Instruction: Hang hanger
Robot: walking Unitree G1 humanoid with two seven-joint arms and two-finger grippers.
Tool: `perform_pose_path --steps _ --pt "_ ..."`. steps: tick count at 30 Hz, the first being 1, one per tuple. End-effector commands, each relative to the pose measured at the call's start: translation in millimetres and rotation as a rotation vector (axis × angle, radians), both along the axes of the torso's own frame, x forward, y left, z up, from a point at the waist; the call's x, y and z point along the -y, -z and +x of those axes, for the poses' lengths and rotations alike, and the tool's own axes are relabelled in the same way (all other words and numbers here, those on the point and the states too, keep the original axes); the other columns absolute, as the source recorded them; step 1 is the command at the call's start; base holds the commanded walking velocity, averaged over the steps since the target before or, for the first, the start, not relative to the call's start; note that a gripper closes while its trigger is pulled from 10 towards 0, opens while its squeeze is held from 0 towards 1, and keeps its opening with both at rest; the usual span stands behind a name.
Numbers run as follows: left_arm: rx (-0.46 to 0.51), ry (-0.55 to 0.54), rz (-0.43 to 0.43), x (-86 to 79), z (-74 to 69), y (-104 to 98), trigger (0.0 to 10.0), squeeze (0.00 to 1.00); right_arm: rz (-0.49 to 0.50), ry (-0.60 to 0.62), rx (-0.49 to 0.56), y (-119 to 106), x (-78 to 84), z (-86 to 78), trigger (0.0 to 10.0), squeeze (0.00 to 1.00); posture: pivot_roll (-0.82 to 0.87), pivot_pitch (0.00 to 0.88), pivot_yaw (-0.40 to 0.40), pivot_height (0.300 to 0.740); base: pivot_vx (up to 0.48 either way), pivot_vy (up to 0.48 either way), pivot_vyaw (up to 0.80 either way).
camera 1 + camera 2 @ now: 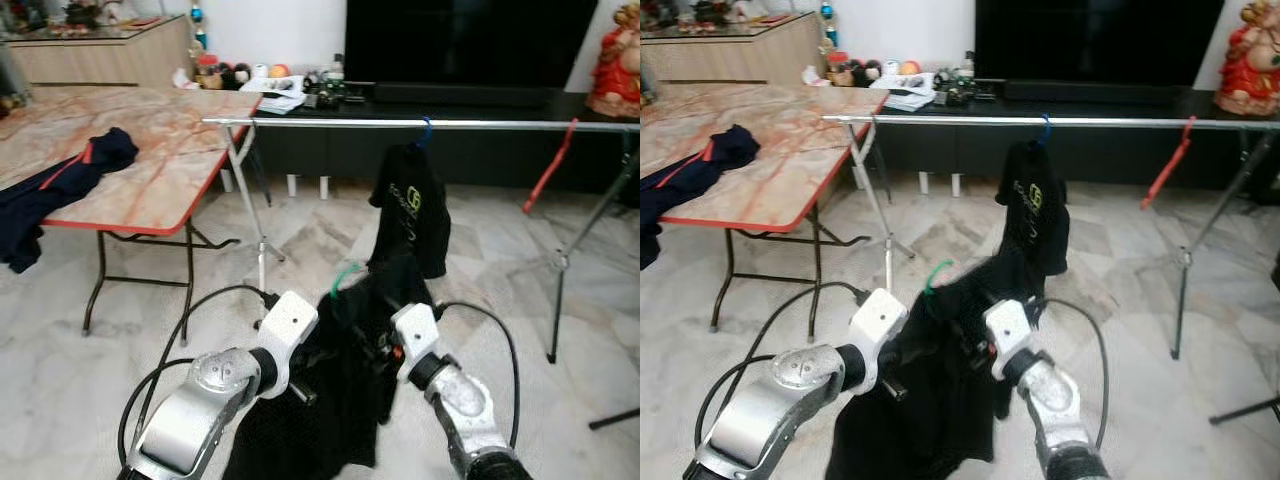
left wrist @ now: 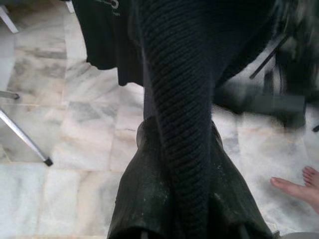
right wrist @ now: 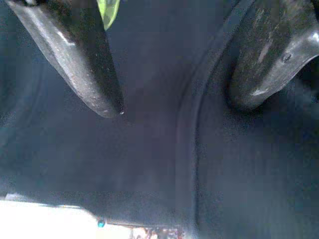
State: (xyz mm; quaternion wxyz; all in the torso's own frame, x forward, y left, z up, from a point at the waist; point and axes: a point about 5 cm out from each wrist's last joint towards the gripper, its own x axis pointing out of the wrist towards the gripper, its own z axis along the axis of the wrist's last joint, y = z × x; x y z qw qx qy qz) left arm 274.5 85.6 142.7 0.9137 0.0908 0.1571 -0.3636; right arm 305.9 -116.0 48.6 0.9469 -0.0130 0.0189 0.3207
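Near the rail (image 1: 420,124), both hands carry the garment on its green hanger (image 1: 343,276) for hooking: left hand (image 2: 179,199) clamped on cloth, right hand (image 3: 174,64) apart.

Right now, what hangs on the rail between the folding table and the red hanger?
In the left eye view, one black T-shirt on a blue hanger hangs from the rail; the rest is bare.

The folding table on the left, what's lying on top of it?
A dark navy garment with red trim lies on the marble-patterned folding table, draped over its near edge. Whatever sits under that cloth is covered.
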Motion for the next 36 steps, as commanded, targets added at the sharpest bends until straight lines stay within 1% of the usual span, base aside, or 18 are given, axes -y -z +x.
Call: perform_pose_path --steps 1,3,4,7,11,15,18,21,28,29,36 --pt "0.027 0.046 -0.013 11.0 -1.3 -10 10.0 0.0 0.019 -0.026 -0.037 2 -2.8 -0.3 10.0 0.0 0.18 0.023 0.012 0.74 0.0 0.0 0.0" --pt "0.027 0.053 -0.017 13.5 -2.1 -11 10.0 0.0 0.017 -0.057 -0.058 4 -5.2 -1.5 10.0 0.0 0.18 0.023 0.011 0.74 0.0 0.0 0.0" --pt "0.027 0.055 -0.017 14.4 -2.2 -12 10.0 0.0 -0.02 -0.078 -0.074 7 -6.1 -2.2 10.0 0.0 0.18 0.023 0.008 0.74 0.0 0.0 0.0" --pt "0.028 0.056 -0.016 14.9 -2.2 -12 10.0 0.0 -0.046 -0.08 -0.08 8 -6.1 -2.7 10.0 0.0 0.18 0.023 0.006 0.74 0.0 0.0 0.0" --pt "0.034 0.058 -0.017 16.9 -1.0 -13 10.0 0.0 -0.071 -0.048 -0.103 15 -2.8 -6.6 10.0 0.0 0.18 0.024 0.004 0.74 0.0 0.0 0.0" --pt "0.048 0.063 -0.019 18.7 2.8 -16 10.0 0.0 -0.097 0.01 -0.133 25 6.4 -12.8 10.0 0.0 0.17 0.024 0.003 0.74 0.0 0.0 0.0" --pt "0.054 0.065 -0.018 19.6 4.6 -18 10.0 0.0 -0.112 0.027 -0.158 31 10.3 -17.7 10.0 0.0 0.17 0.025 0.004 0.74 0.0 0.0 0.0" --pt "0.061 0.074 -0.022 21.8 5.3 -21 10.0 0.0 -0.139 0.032 -0.189 39 11.3 -24.3 10.0 0.0 0.17 0.024 0.004 0.74 0.0 0.0 0.0" --pt "0.068 0.082 -0.029 23.8 6.6 -24 10.0 0.0 -0.164 0.047 -0.237 48 10.7 -30.0 10.0 0.0 0.18 0.021 0.004 0.74 0.0 0.0 0.0" --pt "0.071 0.078 -0.03 23.6 7.5 -24 10.0 0.0 -0.179 0.047 -0.236 49 11.3 -30.6 10.0 0.0 0.18 0.021 0.004 0.74 0.0 0.0 0.0" --pt "0.073 0.082 -0.033 24.6 8.0 -25 10.0 0.0 -0.17 0.083 -0.228 50 14.3 -31.4 10.0 0.0 0.17 0.019 0.005 0.74 0.0 0.0 0.0"
